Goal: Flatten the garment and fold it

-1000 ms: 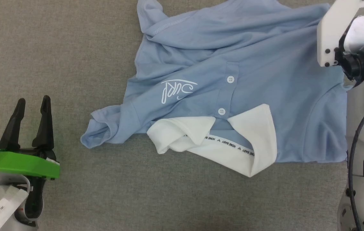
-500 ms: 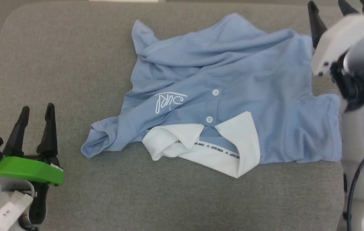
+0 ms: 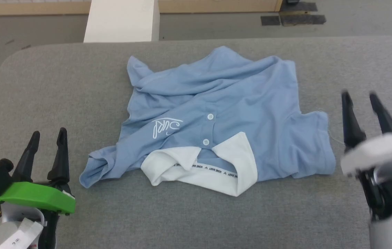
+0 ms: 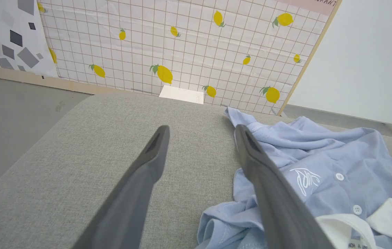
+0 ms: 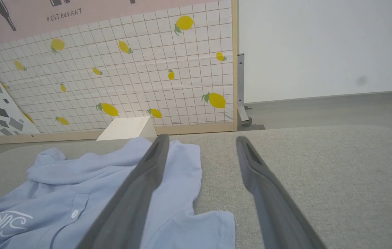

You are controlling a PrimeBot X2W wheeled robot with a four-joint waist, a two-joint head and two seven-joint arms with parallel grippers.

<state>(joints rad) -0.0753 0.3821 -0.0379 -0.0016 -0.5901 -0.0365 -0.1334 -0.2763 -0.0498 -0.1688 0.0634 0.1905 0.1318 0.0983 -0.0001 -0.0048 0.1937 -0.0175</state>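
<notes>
In the middle of the grey padded table (image 3: 43, 76), the shirt (image 3: 237, 103) is lying front side up, with the collar (image 3: 232, 162) at 6 o'clock nearest the robot and the hem out toward 12. It's nowhere near flat. Deep creases run across the chest, and the hem corner around 11 o'clock sticks up in a peak. The sleeve at 8 o'clock (image 3: 95, 167) is scrunched into a roll, so I can't see how it's laid out. The half of the collar toward 7 o'clock curls under itself, hiding part of the neck tape. The print on that tape is too small to read. The white cursive logo (image 3: 165, 126) and two buttons (image 3: 210, 116) are in plain sight.

The left gripper (image 3: 49, 132) sits at 8 o'clock with its fingers spread and nothing between them, off the cloth. Its base is cut off by the bottom edge of the head view. From the left wrist, one finger (image 4: 272, 193) blocks a strip of the shirt.

The right gripper (image 3: 359, 94) is at 3 o'clock, smeared by blur in the head view. Its own wrist camera shows the fingers wide apart and holding nothing, just beside the other sleeve (image 3: 315, 141).
</notes>
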